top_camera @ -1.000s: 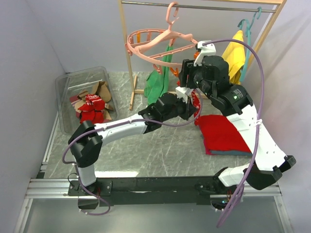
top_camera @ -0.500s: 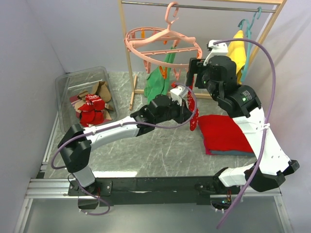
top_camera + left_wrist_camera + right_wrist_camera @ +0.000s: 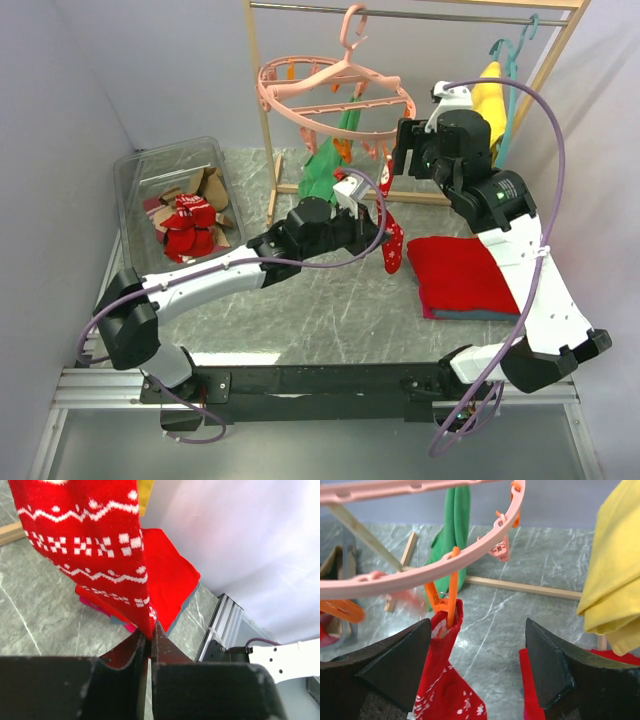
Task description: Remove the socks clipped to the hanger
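Top external view, at 9 o'clock: a clear bin (image 3: 128, 170) holds loose socks (image 3: 190, 228), red ones and tan ones, in a heap. From the near edge the left arm reaches toward the middle of the table. There the left gripper (image 3: 374, 226) is clenched on a patterned sock (image 3: 392, 243), red with white festive figures, which hangs just right of centre. In the left wrist view the two fingers (image 3: 127, 655) pinch the sock's lower edge between them. The fabric rises toward 12 o'clock, and a folded red cloth (image 3: 172, 582) lies on the marble beyond it. At 12 o'clock in the top view the hanger (image 3: 348, 68), a salmon-pink ring with crossbars, hangs by its hook from a rail (image 3: 430, 14), with a green cloth (image 3: 322, 170) drooping below it. The right wrist view shows the sock's cuff caught in an orange peg (image 3: 451, 597) on the ring's rim, at about 9 o'clock of that frame, so the sock is clipped above and gripped below. The right gripper (image 3: 398, 152) hovers just beside the ring at 1 o'clock, its jaws released and spread wide, apart from the peg. At 4 o'clock lies the folded red cloth, and at 2 o'clock a yellow cloth (image 3: 485, 100) hangs on a teal hanger (image 3: 517, 45).
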Robot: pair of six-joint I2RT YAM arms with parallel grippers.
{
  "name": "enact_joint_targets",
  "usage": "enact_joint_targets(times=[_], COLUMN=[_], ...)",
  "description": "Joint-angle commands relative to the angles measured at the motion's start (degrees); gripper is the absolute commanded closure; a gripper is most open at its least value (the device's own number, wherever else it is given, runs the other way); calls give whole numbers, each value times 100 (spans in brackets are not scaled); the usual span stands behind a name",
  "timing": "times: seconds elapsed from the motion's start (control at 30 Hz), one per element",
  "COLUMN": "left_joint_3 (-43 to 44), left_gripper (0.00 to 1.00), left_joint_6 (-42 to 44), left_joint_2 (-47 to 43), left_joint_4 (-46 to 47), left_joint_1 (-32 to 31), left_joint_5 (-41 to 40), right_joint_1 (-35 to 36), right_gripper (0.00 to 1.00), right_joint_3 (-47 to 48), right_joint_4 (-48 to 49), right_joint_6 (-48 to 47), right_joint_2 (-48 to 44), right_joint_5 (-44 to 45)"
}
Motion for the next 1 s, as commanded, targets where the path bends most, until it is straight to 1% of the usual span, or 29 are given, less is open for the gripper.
enact_joint_targets(times=[0.0,0.13,0.33,0.63,0.87,0.97], left_joint_3=[-214,-302,-214,-241,-197,-179], left_gripper=[91,90,91,90,90,90], left_joint_6=[-126,-232,-206,-267,-311,-302], left_joint_2=[-429,-517,-525,-543,-561,-552], left_joint_4=[108,187,20,-6,-41,-50], left_joint_1=[4,-4,-4,-5,-5,-5], left_joint_5=[43,104,96,122,166,166], right_joint_1=[24,59,208,296,323,331], right_gripper=[19,22,24,23,22,22], right_joint_3=[-131,-26,-122,-17,71,89], right_joint_4=[407,381,618,715,618,680], right_joint_6=[-194,-211,-168,-80,-44,8], right_joint_2=[46,326,319,125,204,169], right_joint_5=[-251,-190,-216,-207,-234,-408])
